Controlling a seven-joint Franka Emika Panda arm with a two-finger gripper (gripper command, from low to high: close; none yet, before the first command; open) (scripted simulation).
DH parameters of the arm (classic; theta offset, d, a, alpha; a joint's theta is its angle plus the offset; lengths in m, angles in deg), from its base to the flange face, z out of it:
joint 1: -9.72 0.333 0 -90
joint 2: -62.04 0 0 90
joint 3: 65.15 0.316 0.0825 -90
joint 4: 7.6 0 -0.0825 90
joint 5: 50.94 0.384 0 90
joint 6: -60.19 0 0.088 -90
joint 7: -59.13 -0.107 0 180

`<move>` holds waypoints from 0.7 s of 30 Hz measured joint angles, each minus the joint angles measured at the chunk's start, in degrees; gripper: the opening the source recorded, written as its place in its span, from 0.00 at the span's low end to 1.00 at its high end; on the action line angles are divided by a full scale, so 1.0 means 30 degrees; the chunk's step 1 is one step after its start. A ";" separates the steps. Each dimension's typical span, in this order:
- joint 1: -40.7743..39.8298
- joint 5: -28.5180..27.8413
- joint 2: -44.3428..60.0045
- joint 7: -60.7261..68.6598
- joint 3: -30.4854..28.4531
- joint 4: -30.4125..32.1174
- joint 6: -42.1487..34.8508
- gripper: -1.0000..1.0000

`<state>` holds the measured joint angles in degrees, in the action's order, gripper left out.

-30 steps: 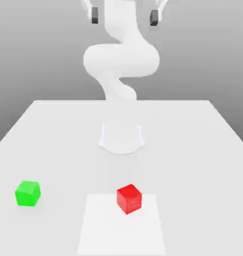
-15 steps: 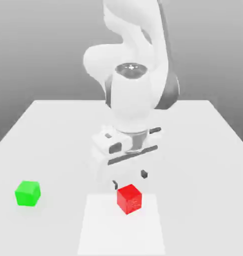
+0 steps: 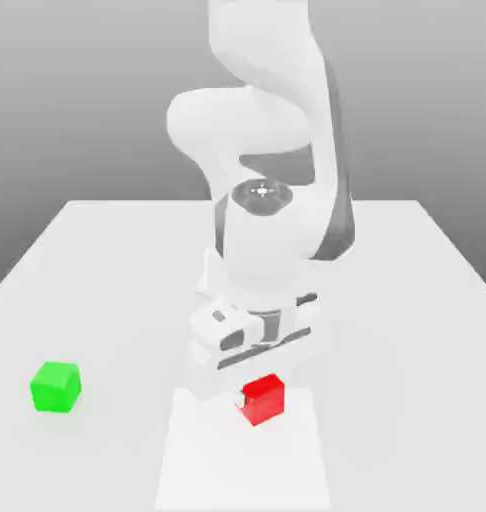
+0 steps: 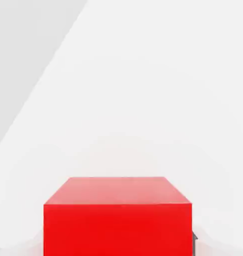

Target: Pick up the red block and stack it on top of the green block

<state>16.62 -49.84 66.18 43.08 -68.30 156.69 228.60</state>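
One red block (image 3: pixel 263 400) is sitting between the fingers of the gripper (image 3: pixel 242 400), which is gripping it, well right of the green block (image 3: pixel 56 387).

See the red block (image 3: pixel 262 400), smooth and bright, gripped in the claw (image 3: pixel 259 402), lower centre of the exterior view. Find the green block (image 3: pixel 56 387), plain-faced, flat on the desk (image 3: pixel 117 300), lower left.
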 joint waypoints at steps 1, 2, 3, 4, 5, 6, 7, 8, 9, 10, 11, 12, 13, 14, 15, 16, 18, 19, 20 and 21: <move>-0.0149 -0.0180 -0.0675 -0.0131 0.0078 0.0097 -0.0576 0.00; -0.0232 -0.0330 -0.1356 -0.0241 0.0120 0.0195 -0.1159 0.00; -0.0247 -0.0459 -0.2040 -0.0342 0.0108 0.0293 -0.1749 0.00; -0.0652 -0.0547 -0.2389 -0.0001 -0.0147 0.0228 -0.2163 0.00; -0.1107 -0.0608 -0.2567 0.0571 -0.0494 0.0078 -0.2487 0.00; -0.1624 -0.0654 -0.2638 0.1284 -0.0897 -0.0123 -0.2756 0.00; -0.2158 -0.0693 -0.2662 0.2061 -0.1324 -0.0348 -0.2999 0.00; -0.2716 -0.0729 -0.2659 0.2871 -0.1762 -0.0586 -0.3230 0.00; -0.3293 -0.0764 -0.2643 0.3698 -0.2199 -0.0830 -0.3454 0.00; -0.3886 -0.0798 -0.2621 0.4534 -0.2631 -0.1076 -0.3675 0.00; -0.4489 -0.0831 -0.2594 0.5374 -0.3055 -0.1325 -0.3893 0.00; -0.5100 -0.0863 -0.2566 0.6216 -0.3469 -0.1574 -0.4111 0.00; -0.5718 -0.0896 -0.2535 0.7059 -0.3875 -0.1823 -0.4329 0.00; -0.6340 -0.0928 -0.2504 0.7902 -0.4272 -0.2073 -0.4546 0.00; -0.6968 -0.0962 -0.2472 0.8745 -0.4661 -0.2322 -0.4763 0.00; -0.7600 -0.0996 -0.2441 0.9589 -0.5045 -0.2572 -0.4981 0.00; -0.8880 -0.1070 -0.2378 1.1279 -0.5802 -0.3074 -0.5421 0.00; -0.9023 -0.0880 -0.2127 1.1880 -0.5942 -0.3228 -0.5323 0.00; -0.9048 -0.0552 -0.1740 1.2355 -0.5941 -0.3326 -0.5044 0.00; -0.9110 -0.0139 -0.1276 1.2773 -0.5849 -0.3393 -0.4664 0.00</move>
<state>-10.71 -50.26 62.36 81.40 -85.85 146.51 214.61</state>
